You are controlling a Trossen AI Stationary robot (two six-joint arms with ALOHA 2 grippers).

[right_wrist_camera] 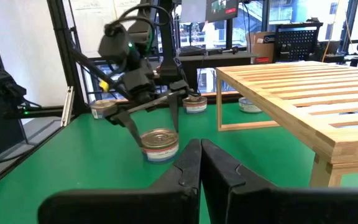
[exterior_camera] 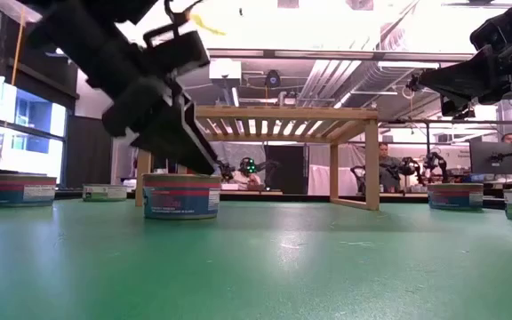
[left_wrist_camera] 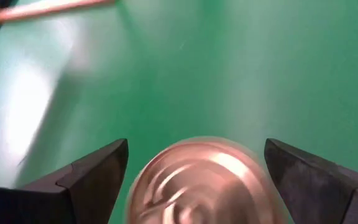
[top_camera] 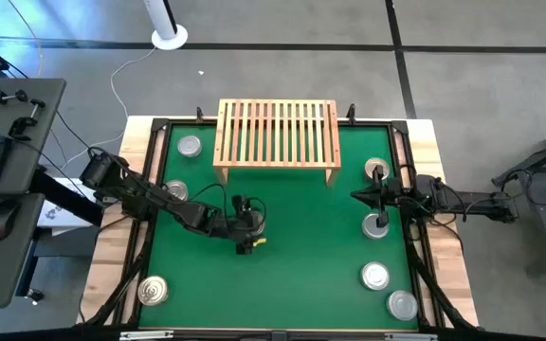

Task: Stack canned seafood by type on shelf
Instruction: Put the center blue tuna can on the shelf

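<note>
A gold-topped tin point(left_wrist_camera: 204, 186) stands on the green mat point(top_camera: 301, 246) in front of the shelf point(top_camera: 277, 133), a light-wood slatted rack at the far edge. My left gripper point(left_wrist_camera: 196, 147) slants down over this tin, open, one finger on each side of it; mat shows in both gaps. In the right wrist view the same tin point(right_wrist_camera: 160, 144) sits under those fingers. My right gripper point(right_wrist_camera: 199, 163) hangs shut and level at the table's right side, clear of all tins.
Other tins stand on the mat: two at far left point(top_camera: 190, 147) point(top_camera: 176, 191), one near left point(top_camera: 153, 291), and several along the right side point(top_camera: 377, 169) point(top_camera: 375, 225) point(top_camera: 375, 276) point(top_camera: 403, 304). The mat's near middle is bare.
</note>
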